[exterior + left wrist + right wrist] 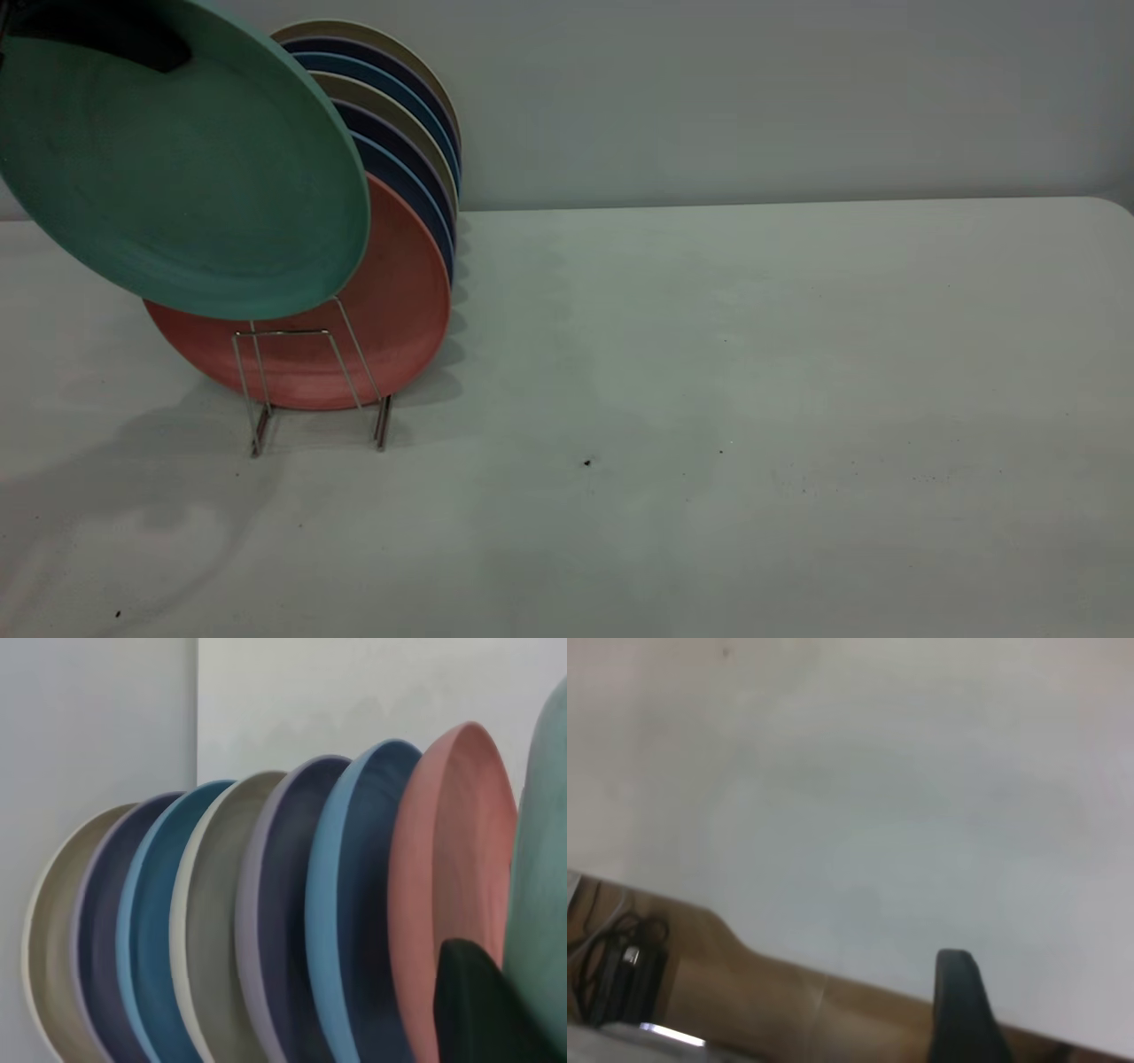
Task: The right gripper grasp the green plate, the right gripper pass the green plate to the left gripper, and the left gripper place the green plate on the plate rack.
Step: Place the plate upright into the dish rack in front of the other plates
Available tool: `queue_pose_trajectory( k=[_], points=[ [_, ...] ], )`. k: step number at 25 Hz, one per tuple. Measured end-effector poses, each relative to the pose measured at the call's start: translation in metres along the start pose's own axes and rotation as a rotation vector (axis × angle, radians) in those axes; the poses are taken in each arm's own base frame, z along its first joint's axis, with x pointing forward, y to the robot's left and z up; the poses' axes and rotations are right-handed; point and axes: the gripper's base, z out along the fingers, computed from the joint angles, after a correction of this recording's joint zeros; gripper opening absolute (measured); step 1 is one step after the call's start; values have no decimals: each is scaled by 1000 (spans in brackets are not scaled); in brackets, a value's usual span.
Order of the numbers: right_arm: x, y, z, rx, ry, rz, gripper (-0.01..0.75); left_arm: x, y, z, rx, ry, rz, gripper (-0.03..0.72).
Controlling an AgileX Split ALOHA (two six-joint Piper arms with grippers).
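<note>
The white table (753, 399) is the largest thing in view, and toward its left the plate rack (310, 381) stands with a row of upright plates, the salmon-pink plate (390, 310) at the front of the row. The green plate (177, 168) hangs in the air above and in front of that pink plate, tilted, its lower rim overlapping the pink one in the exterior view and reaching down near the top of the front wire loop; whether the two plates touch I cannot tell. It is round, shallow and matte teal-green with a low raised rim, about the same size as its neighbours. It looks stiff and fairly light, probably a hard moulded material with a smooth, slightly slippery surface, so a firm pinch across the rim is the sensible hold, and it could chip or clatter if dropped against the wire. The left gripper (115, 44) is at the plate's upper edge, pinching the rim, with a dark finger (483, 1010) showing beside the green surface in its wrist view. The right gripper (966, 1010) is well away over bare table; one finger shows, so whether it is spread or pressed together I cannot tell.
</note>
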Motion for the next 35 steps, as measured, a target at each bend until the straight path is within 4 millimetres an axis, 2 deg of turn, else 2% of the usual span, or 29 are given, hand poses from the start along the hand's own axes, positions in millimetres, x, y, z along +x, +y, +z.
queue_pose_trajectory(
  k=[4, 15, 29, 35],
  points=[
    [10, -2, 13, -12, 53, 15, 496, 0, 1, 0, -9, 4, 0, 112],
    [9, -2, 14, -7, 37, 19, 496, 1, 2, 2, -16, 11, -1, 112],
    [10, 1, 14, -45, 49, 32, 496, 5, -3, 31, 38, 11, -12, 112],
    [10, 1, 14, -45, 49, 32, 495, 8, -4, 36, 43, 16, -18, 112]
  ],
)
